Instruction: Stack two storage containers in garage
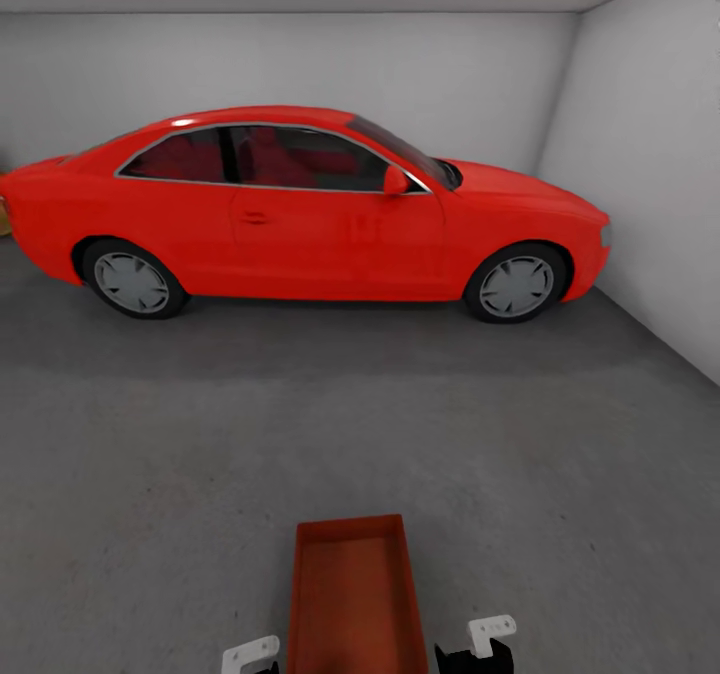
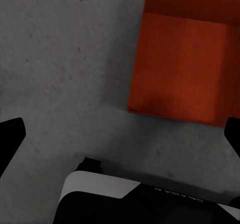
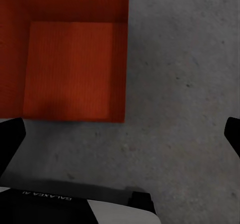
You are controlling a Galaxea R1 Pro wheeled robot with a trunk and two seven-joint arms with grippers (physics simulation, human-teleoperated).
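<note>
An orange-red storage container (image 1: 358, 594) sits on the grey concrete floor (image 1: 150, 474) at the bottom centre of the head view, below the red car (image 1: 300, 209). The left gripper (image 2: 120, 134) and right gripper (image 3: 122, 134) hang with fingers spread wide, empty, flanking the container.

You are in a garage: red car (image 1: 300, 209) parked on grey concrete floor (image 1: 200, 434), plain white walls (image 1: 640, 154), ceiling lights; brownish object at far left, possibly a door.
</note>
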